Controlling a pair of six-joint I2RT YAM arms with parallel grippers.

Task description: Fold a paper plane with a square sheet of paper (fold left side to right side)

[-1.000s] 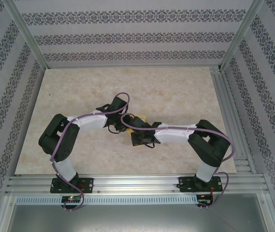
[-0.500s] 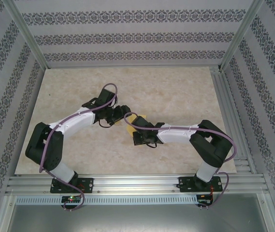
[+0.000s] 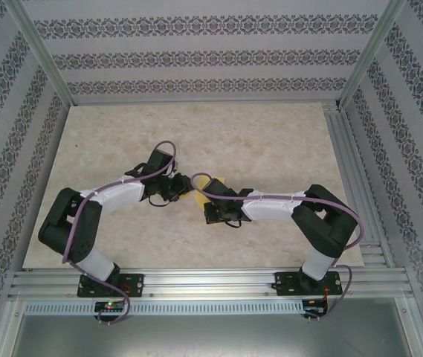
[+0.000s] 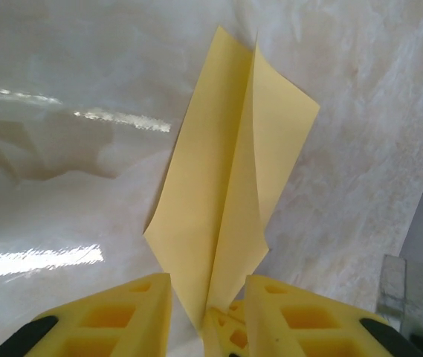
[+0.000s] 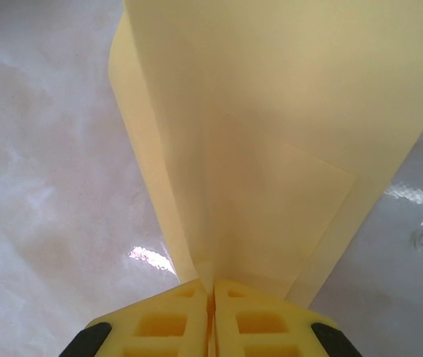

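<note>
Left tool (image 3: 183,193) back beside paper plane (image 4: 226,178)

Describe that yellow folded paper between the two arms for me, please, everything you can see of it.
The paper plane is thin, plain pale-yellow paper, folded into a narrow pointed dart with a raised centre crease and two flaps. It sits over the pale marbled table, partly lifted as far as I can tell. The right tool is pinched shut on one end. That end is narrow, and nothing is between the parted fingers of the left tool.
</note>
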